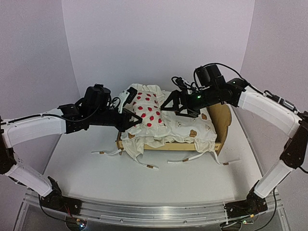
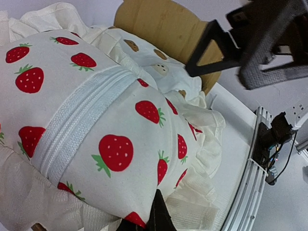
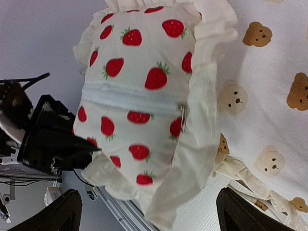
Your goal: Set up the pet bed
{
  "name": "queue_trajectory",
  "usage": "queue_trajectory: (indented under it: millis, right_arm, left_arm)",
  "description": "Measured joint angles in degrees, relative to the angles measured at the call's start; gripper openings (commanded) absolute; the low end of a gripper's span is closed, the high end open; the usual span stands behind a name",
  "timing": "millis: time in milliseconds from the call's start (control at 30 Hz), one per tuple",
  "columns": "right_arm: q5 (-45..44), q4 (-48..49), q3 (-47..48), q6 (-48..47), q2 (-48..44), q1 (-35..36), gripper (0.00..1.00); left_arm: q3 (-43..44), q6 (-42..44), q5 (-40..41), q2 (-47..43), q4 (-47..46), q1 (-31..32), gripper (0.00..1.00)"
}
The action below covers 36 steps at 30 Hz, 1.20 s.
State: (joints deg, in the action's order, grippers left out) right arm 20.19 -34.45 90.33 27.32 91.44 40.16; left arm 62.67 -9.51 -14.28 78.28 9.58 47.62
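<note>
Left fingers point(image 2: 159, 219) closed tight at the frilled edge of the strawberry pillow point(image 1: 148, 111), at the left, foot end of the bed. Can't tell if any frill is actually caught between them. Pillow is zip side up, resting on the bear-print cushion point(image 1: 192, 127). Right fingers point(image 3: 62, 211) are spread wide and hold nothing, hanging just above where pillow meets cushion and pointing down at them.

Pet bed point(image 1: 222, 120) sits mid-desk point(image 1: 144, 183), long axis running left to right across me, bear-ear headboard upright at the right end. So the headboard lies to the right of both sets of fingers, and my right arm is the nearer one (my guess: the pillow belongs at that end, so the move goes rightward along the bed).

Bed look: light plywood, low near rail showing under the draped cushion, ties dangling over it onto the desk. Base is hidden by fabric.
</note>
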Motion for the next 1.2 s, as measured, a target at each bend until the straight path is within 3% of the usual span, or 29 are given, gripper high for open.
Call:
queue_trajectory:
  millis: [533, 700, 867, 1033, 1100, 1200]
  right_arm:
    - [-2.47, 6.06, -1.25, 6.4, 2.69, 0.0, 0.97]
    - [-1.49, 7.83, -1.99, 8.52, 2.69, 0.0, 0.83]
    - [-0.61, 9.97, -2.48, 10.34, 2.69, 0.0, 0.58]
    - [-0.25, 11.34, -3.78, 10.73, 2.69, 0.0, 0.45]
    - [-0.24, 11.54, -4.25, 10.9, 2.69, 0.0, 0.36]
    - [-0.4, 11.72, -4.76, 10.79, 2.69, 0.0, 0.26]
  left_arm:
    - [0.0, 1.68, -3.82, 0.13, -1.12, 4.86, 0.0]
    - [-0.02, 2.05, -4.86, 0.13, -2.32, 5.05, 0.0]
    - [-0.02, 2.05, -5.27, 0.13, -3.17, 5.11, 0.0]
    - [-0.02, 2.05, -5.29, 0.32, -3.71, 5.19, 0.01]
    - [-0.02, 2.01, -5.25, 0.6, -3.8, 5.22, 0.09]
    - [-0.02, 1.84, -5.05, 1.08, -3.87, 5.22, 0.41]
